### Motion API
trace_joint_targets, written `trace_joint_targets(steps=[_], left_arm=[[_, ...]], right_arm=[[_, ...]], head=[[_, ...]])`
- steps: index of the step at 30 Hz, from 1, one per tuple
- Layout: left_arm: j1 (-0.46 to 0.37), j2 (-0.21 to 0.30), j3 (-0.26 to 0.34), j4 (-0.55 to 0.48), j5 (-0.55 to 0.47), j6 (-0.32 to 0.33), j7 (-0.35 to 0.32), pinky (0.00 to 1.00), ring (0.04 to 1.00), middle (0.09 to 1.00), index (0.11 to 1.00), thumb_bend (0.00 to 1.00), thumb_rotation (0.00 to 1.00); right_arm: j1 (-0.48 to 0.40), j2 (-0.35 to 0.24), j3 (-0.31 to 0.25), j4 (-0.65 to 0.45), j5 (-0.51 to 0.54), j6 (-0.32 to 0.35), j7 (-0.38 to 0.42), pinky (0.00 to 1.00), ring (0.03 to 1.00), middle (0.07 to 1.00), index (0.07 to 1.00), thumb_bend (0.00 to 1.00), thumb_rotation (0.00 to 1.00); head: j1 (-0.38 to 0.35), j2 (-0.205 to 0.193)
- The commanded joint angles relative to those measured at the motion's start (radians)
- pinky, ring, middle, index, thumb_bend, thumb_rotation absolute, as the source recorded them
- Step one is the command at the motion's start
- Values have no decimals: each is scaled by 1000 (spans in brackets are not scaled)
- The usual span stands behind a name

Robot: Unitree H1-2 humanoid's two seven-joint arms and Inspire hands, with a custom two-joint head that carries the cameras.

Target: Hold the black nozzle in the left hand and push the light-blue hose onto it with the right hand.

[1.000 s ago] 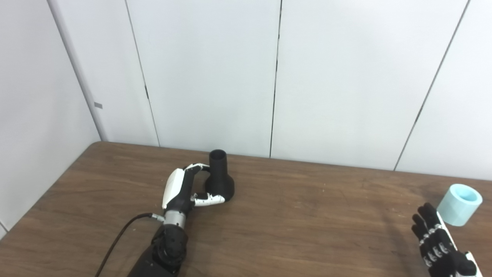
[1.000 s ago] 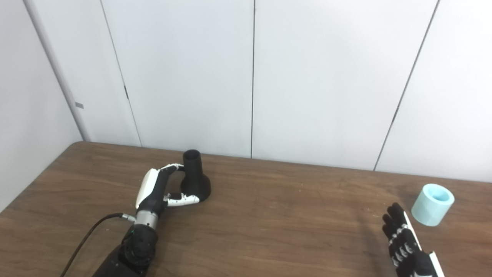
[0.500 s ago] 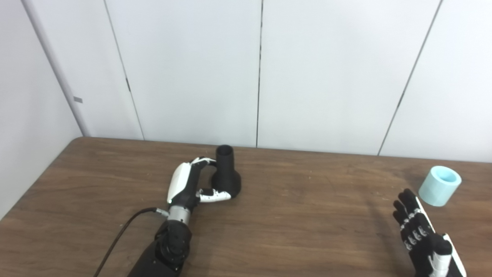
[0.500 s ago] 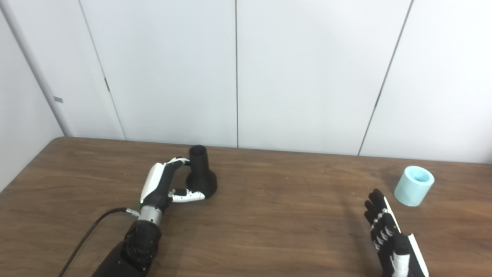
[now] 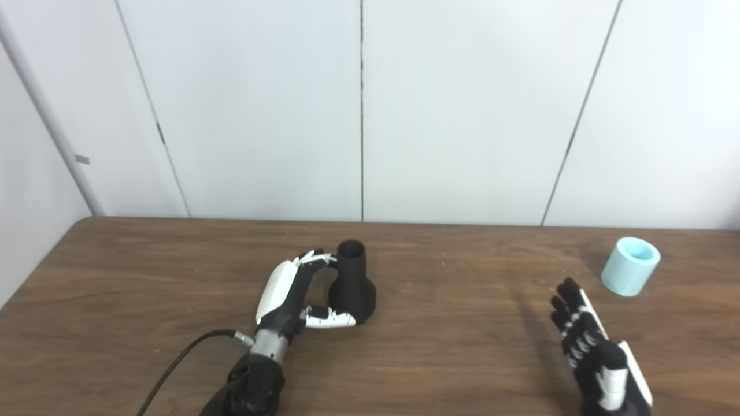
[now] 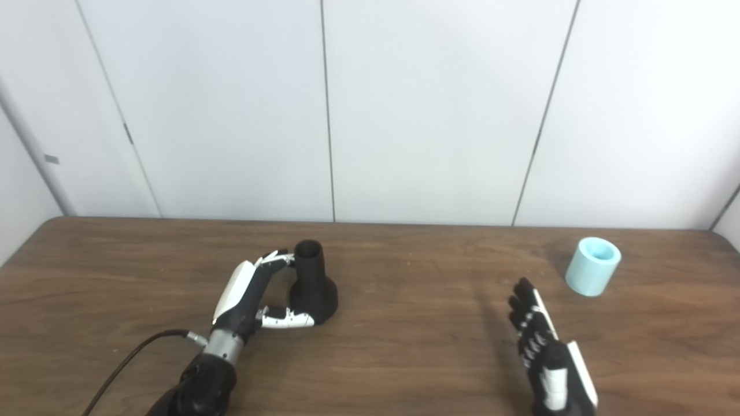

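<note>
Counter carries everything. Left hand curls around black nozzle, which stands upright left of center: fingers at its neck, thumb at its base. Right hand open, fingers spread, holding nothing, near light-blue hose at far right but apart from it.

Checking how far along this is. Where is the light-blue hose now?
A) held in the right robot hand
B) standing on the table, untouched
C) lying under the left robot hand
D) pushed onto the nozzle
B: the hose stands on the table, clear of the open right robot hand.
</note>
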Motion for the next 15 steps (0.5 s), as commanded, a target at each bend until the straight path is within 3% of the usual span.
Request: trace_joint_targets(steps=[1, 15], left_arm=[[59, -4, -31, 18, 24, 13, -53, 1000, 927, 785, 483, 521, 72], [109, 10, -55, -61, 2, -7, -187, 1000, 931, 787, 483, 521, 74]], right_arm=[[3, 11, 6, -23, -7, 4, -11, 1000, 1000, 1000, 1000, 789, 1000], [-1, 40, 30, -78, -50, 61, -39, 1000, 1000, 1000, 1000, 749, 1000]], head=[[-8, 3], [-86, 36]])
